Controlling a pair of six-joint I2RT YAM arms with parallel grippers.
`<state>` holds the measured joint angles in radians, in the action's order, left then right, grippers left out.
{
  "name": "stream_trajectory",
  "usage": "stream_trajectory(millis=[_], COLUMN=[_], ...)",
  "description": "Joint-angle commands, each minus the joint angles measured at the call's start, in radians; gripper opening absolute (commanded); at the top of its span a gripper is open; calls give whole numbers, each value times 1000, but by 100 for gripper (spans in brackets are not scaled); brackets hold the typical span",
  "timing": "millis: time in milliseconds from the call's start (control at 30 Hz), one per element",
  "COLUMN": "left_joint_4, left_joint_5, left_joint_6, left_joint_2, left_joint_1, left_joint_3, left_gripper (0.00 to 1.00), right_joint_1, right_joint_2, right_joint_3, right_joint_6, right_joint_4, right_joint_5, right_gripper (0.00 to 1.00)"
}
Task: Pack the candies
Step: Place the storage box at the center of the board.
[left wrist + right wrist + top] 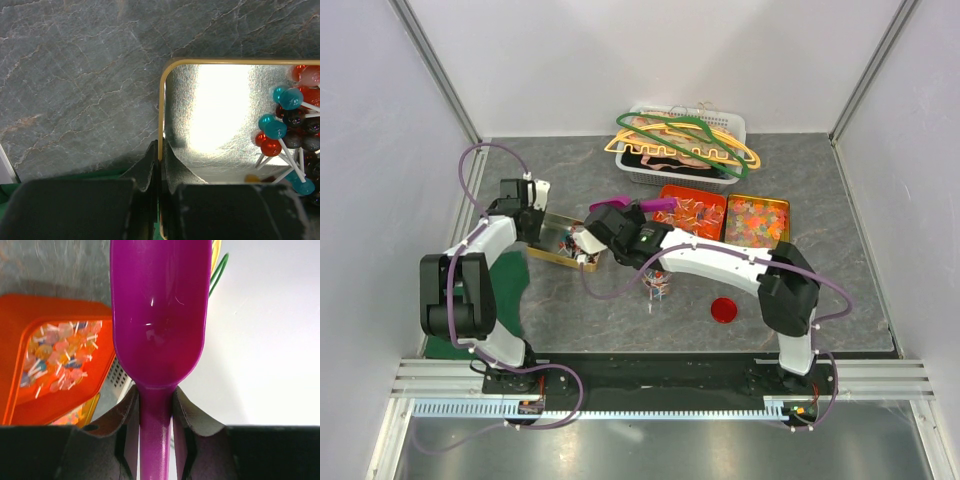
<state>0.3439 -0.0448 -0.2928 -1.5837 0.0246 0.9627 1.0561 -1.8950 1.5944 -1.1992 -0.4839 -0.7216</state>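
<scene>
A gold-rimmed metal tray (161,100) holds round candies on white sticks (280,125), red, teal and dark, heaped at its right end. My left gripper (160,150) is shut on that tray's left rim; in the top view this gripper (542,222) sits at the tray (552,256). My right gripper (156,395) is shut on the handle of a purple scoop (160,315), whose bowl is empty. The scoop (655,205) hangs between the gold-rimmed tray and an orange tray (665,192) of candies on white sticks.
A yellow tray of gummy sweets (757,220) lies right of the orange one. A white basket (735,125) of plastic hangers stands behind them. A small clear jar (657,283) and a red lid (724,309) are on the table in front. A green mat (515,290) lies at the left.
</scene>
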Motion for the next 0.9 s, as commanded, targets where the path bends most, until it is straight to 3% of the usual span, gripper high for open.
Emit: stream_trajectory(millis=[0,200,433,500,567,800,867], left_joint_4=[-17,-16,7,7,7,30,56], left_joint_5=[40,68,83,85,88,124,181], left_joint_6=[4,4,14,15,20,18,4], left_joint_2=[19,-61,-121,-124,-125,-29,29], left_joint_1=[-9,-9,-8,-6,-3,32,34], left_joint_3=[44,62,80,80,84,114,139], left_gripper=[2,3,14,24,25,70,75], right_joint_1=[13,12,8,2,-4,-74,-90], right_joint_2=[-36,-18,43,66,88,146,165], right_joint_3=[70,76,12,4,6,-4,-14], right_joint_6=[-31,165,268,285,312,435,458], right_joint_4=[131,108,107,105,94,34,30], right_joint_5=[-44,43,70,74,79,162,185], right_gripper=[0,0,0,0,0,0,0])
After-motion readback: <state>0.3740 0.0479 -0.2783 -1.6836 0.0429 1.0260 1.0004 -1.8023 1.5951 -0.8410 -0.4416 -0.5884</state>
